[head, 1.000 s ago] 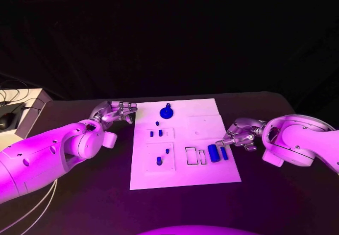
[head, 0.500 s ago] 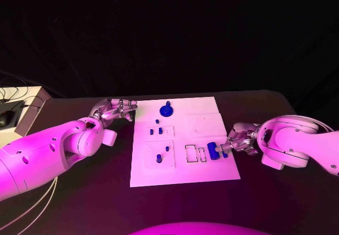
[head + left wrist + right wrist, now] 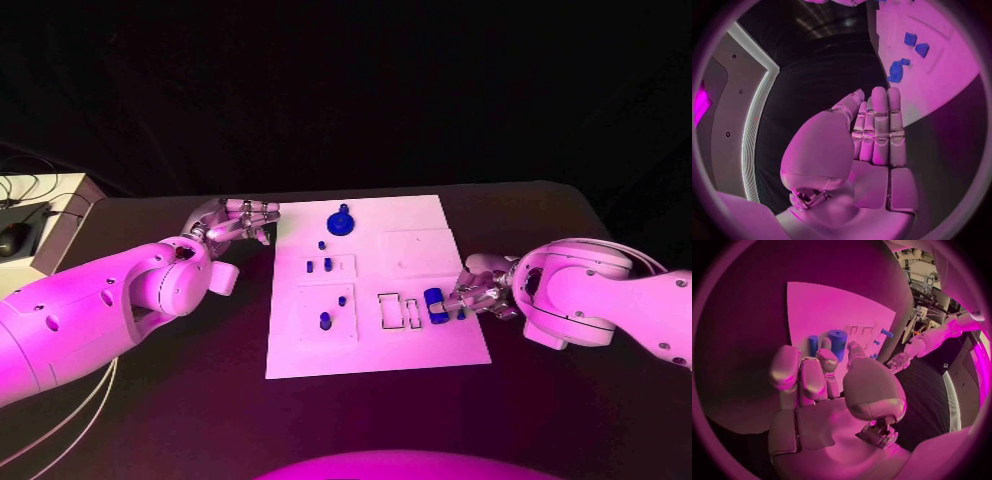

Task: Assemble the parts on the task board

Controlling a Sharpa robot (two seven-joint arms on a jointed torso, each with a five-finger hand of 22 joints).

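The right robot hand (image 3: 476, 292) has slid in from the board's edge and now sits right at the blue cylinder (image 3: 436, 305) near the right side of the task board (image 3: 378, 350). Its fingertips flank the part; a firm grip can't be told. It looks like a pick-up is starting. The left robot hand (image 3: 231, 222) hangs beside the board's far left corner over the worktop (image 3: 216, 400), fingers extended together, holding nothing.

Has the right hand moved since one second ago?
Yes. The right hand has come down along the task board's right edge and in toward the blue parts near that edge.
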